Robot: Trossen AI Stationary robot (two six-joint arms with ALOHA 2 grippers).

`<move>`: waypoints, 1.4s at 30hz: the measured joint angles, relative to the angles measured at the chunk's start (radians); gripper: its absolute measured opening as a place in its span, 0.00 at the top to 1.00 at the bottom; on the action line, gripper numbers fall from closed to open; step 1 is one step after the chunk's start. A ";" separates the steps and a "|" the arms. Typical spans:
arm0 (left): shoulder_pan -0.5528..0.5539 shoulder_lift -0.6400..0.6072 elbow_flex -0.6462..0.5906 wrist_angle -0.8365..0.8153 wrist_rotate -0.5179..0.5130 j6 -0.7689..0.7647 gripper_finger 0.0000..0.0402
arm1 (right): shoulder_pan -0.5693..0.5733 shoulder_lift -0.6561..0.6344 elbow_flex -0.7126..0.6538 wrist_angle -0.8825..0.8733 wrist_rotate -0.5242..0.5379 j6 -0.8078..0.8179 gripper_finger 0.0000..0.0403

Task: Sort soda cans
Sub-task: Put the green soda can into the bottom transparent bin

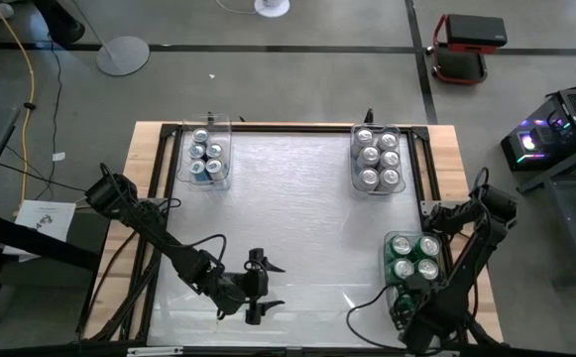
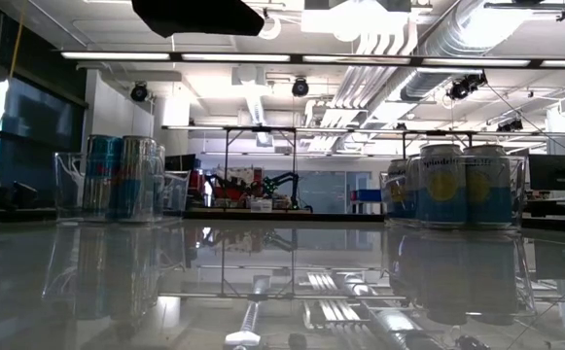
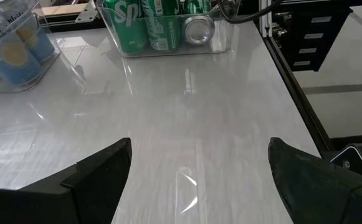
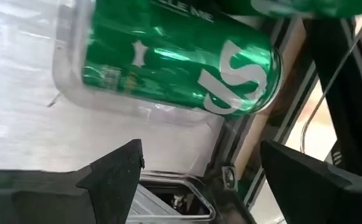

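Note:
Green soda cans (image 1: 414,258) stand in a clear bin (image 1: 391,248) at the table's near right. One more green can (image 4: 181,62) lies on its side at that bin's near end. My right gripper (image 4: 199,168) hovers open just above this lying can (image 1: 403,297), pointing steeply down, with nothing between its fingers. My left gripper (image 1: 261,288) stands open over bare table at the near middle, pointing toward the green bin (image 3: 162,28), far from any can. Blue cans (image 1: 208,154) fill a far-left bin. Pale blue-and-yellow cans (image 1: 378,159) fill a far-right bin.
The glossy white tabletop (image 1: 297,218) lies bare between the three bins. A black frame rail (image 1: 436,178) runs along the table's right edge beside the green bin. In the low view the two far bins (image 2: 117,175) (image 2: 457,185) stand at left and right.

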 joint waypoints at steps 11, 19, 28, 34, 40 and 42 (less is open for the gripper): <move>0.000 0.000 0.000 0.003 0.000 0.046 0.12 | 0.010 -0.008 -0.119 0.110 -0.032 0.038 0.22; 0.000 0.000 0.000 0.010 0.000 0.045 0.12 | 0.013 -0.007 -0.130 0.068 -0.017 -0.008 0.22; 0.000 0.000 0.000 0.011 0.000 0.029 0.12 | 0.037 -0.015 -0.213 0.199 0.024 0.009 0.22; 0.000 0.000 0.000 0.010 0.000 0.029 0.12 | 0.037 -0.014 -0.184 0.155 0.067 -0.017 0.22; 0.000 0.000 0.000 0.012 0.000 0.028 0.12 | 0.058 -0.036 -0.127 0.091 0.214 -0.032 0.22; 0.000 0.000 0.000 0.011 0.000 0.028 0.12 | 0.065 -0.040 -0.114 0.072 0.252 -0.025 0.22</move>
